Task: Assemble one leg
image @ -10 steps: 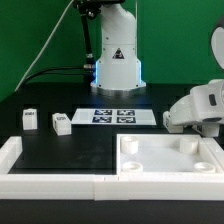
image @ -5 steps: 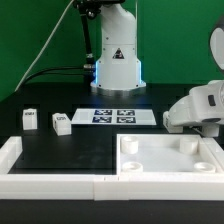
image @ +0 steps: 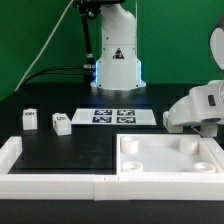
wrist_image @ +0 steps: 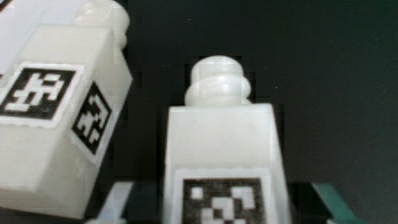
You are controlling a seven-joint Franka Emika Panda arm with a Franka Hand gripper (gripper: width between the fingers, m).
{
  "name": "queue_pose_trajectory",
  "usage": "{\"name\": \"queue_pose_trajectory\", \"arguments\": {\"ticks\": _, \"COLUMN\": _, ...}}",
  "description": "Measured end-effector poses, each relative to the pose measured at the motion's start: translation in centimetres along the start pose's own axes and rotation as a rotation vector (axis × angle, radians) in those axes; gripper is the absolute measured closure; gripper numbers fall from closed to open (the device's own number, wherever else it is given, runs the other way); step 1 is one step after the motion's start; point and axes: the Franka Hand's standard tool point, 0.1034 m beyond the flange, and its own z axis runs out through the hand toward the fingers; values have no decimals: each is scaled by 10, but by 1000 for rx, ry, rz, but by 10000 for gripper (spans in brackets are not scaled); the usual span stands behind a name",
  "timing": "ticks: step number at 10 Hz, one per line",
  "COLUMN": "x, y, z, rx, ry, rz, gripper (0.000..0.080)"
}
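Gripper (wrist_image: 222,204) straddled a leg (wrist_image: 222,130) at the exterior view's right, beyond the tray (image: 165,160); grip unconfirmed; best clamped squarely, clear of the neighbouring leg (wrist_image: 63,95)

Only the gripper's jaws have closed: across the last second no other shift is registered in the exterior view, not in the arm (image: 197,108) at the exterior view's right, not in the left leg (image: 30,120) or the second leg (image: 61,123) beside it. No earlier wrist picture is given, so no change can be called there.
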Motion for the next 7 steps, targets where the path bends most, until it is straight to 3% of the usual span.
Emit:
{"name": "queue_pose_trajectory", "arguments": {"ticks": 1, "x": -1, "y": 0, "z": -1, "rx": 0, "ry": 0, "rz": 2, "gripper": 514}}
{"name": "queue_pose_trajectory", "arguments": {"ticks": 2, "x": -11, "y": 1, "z": -10, "rx": -4, "ry": -10, "rz": 25, "gripper": 514}}
{"name": "queue_pose_trajectory", "arguments": {"ticks": 5, "x": -46, "y": 18, "z": -51, "rx": 6, "ry": -13, "rz": 31, "gripper": 512}}
{"name": "queue_pose_trajectory", "arguments": {"ticks": 6, "x": -51, "y": 25, "z": -62, "rx": 16, "ry": -3, "rz": 29, "gripper": 512}}
{"name": "queue_pose_trajectory", "arguments": {"ticks": 7, "x": -44, "y": 23, "z": -61, "rx": 21, "ry": 43, "rz": 32, "gripper": 511}}
